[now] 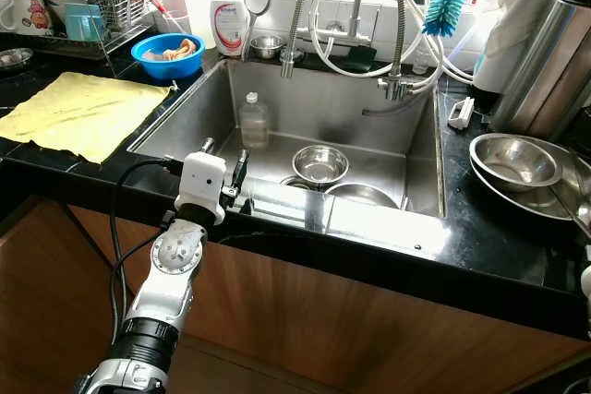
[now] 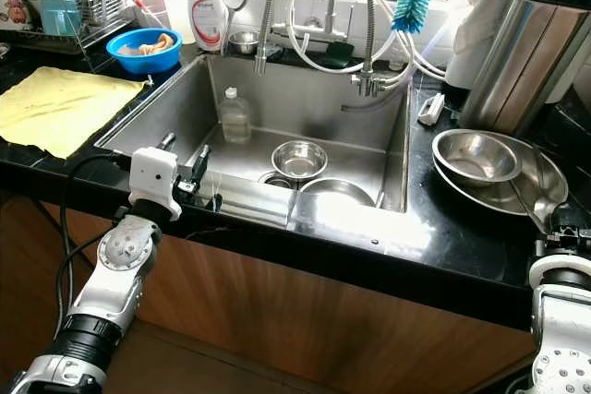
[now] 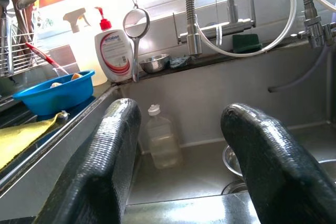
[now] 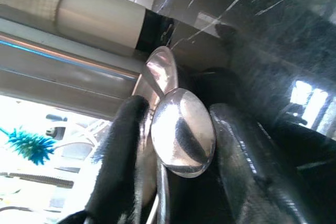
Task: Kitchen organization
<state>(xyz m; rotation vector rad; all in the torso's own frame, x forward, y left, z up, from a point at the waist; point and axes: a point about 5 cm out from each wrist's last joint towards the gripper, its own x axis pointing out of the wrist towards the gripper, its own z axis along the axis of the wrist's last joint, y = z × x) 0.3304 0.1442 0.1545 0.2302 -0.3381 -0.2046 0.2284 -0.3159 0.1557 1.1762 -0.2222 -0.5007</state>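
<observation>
My left gripper [image 1: 226, 161] hovers open over the front edge of the steel sink [image 1: 189, 113], with nothing between its fingers [image 3: 105, 166]. It points into the basin, where a clear plastic bottle [image 1: 253, 121] stands at the back left. Two steel bowls [image 1: 320, 164] [image 1: 362, 196] lie near the drain. My right gripper [image 4: 179, 107] is low at the right edge of the black counter, open around the bowl of a metal spoon [image 4: 184, 132]. Just to its left are stacked steel bowls [image 2: 485, 161] on the counter.
A yellow cloth [image 1: 74, 110] lies on the left counter, with a blue bowl [image 1: 167, 54], a soap bottle [image 1: 228, 20] and a dish rack [image 1: 102, 2] behind it. Faucet hoses [image 1: 369, 34] hang over the sink. A tall steel container [image 1: 549, 71] stands at the right.
</observation>
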